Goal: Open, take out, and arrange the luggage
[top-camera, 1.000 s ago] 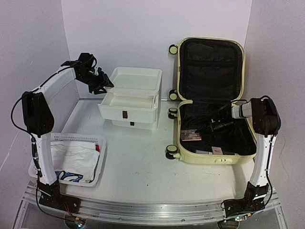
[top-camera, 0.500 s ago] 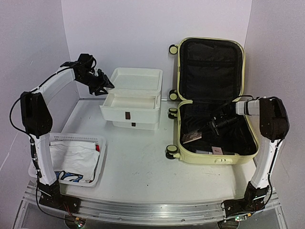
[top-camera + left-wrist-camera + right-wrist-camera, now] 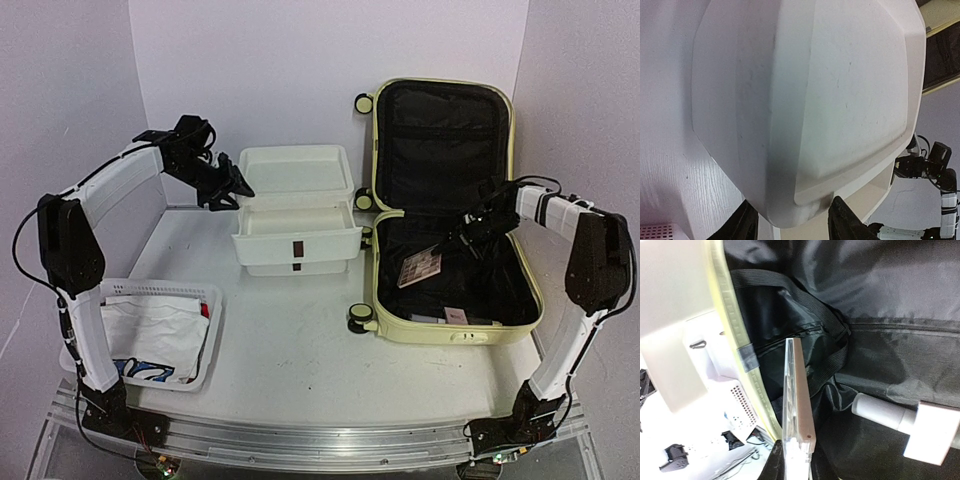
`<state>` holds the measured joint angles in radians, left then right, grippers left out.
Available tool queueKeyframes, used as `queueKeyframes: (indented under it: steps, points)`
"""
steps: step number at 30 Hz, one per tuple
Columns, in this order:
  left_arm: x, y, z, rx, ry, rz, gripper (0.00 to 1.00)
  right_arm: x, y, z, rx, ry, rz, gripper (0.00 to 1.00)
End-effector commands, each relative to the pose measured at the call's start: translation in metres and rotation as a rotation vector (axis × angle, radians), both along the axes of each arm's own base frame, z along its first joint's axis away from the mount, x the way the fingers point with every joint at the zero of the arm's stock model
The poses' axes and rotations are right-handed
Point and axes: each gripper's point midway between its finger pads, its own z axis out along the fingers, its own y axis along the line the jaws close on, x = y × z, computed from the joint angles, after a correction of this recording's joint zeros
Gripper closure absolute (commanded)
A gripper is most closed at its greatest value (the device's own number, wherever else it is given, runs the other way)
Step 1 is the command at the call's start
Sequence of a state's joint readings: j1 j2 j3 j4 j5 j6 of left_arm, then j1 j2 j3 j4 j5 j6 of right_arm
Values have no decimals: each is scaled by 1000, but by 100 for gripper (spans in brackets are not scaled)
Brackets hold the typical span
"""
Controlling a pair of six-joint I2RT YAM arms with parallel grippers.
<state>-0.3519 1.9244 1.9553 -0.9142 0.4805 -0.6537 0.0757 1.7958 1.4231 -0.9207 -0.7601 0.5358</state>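
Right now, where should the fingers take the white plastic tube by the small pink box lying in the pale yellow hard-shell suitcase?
Probably across the round body of the white plastic tube, just beside the small pink box, coming from above: it seems to lie flat on the black fabric lining.

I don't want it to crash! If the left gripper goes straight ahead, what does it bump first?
The white drawer box. Its corner sits right between the fingers of the left gripper, probably touching them, so there is no free way ahead.
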Motion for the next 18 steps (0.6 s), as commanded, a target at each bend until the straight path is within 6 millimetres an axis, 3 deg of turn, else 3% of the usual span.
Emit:
queueKeyframes:
  steps: [1, 6, 11, 18]
  points:
    - [-23, -6, 43, -45, -94, -54, 52, -3, -5, 43, -68, -134, 54, 100]
    - [-27, 6, 55, -12, -148, -36, 46, -1, 6, 79, -11, -223, 95, 100]
    - [-32, 13, 67, 3, -192, -29, 40, 3, 34, 132, 33, -334, 128, 100]
    - [-43, 31, 80, 53, -262, -19, 36, -3, 66, 183, 45, -351, 42, 100]
